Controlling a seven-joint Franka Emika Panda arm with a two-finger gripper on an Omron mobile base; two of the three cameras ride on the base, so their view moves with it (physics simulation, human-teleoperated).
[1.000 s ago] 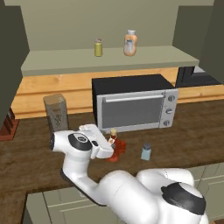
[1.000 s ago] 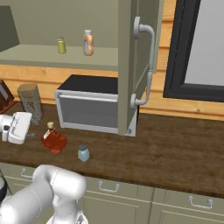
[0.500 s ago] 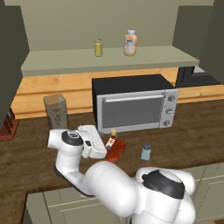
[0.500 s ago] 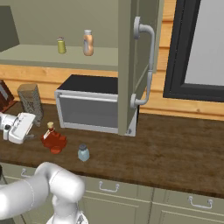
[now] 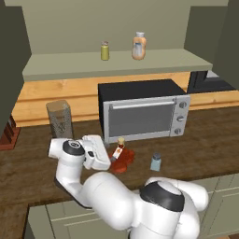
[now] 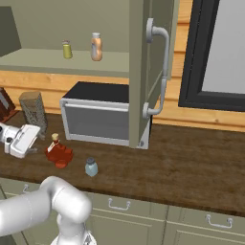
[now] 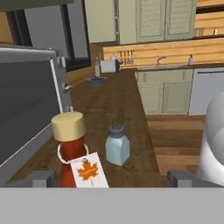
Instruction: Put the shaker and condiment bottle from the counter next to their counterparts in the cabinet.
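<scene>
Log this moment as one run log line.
gripper: open, level with condiment bottle, nothing held | shaker: upright on counter, right of bottle | cabinet: counterparts on shelf

Gripper (image 5: 108,161) shifts slightly closer to the condiment bottle (image 5: 121,156), jaws wide. Robot's elbow swings left in the left base view.

From my hand camera, the dark red ridged condiment bottle (image 7: 72,151) is cut off below its neck; its white tag print looks like a leaf.
</scene>
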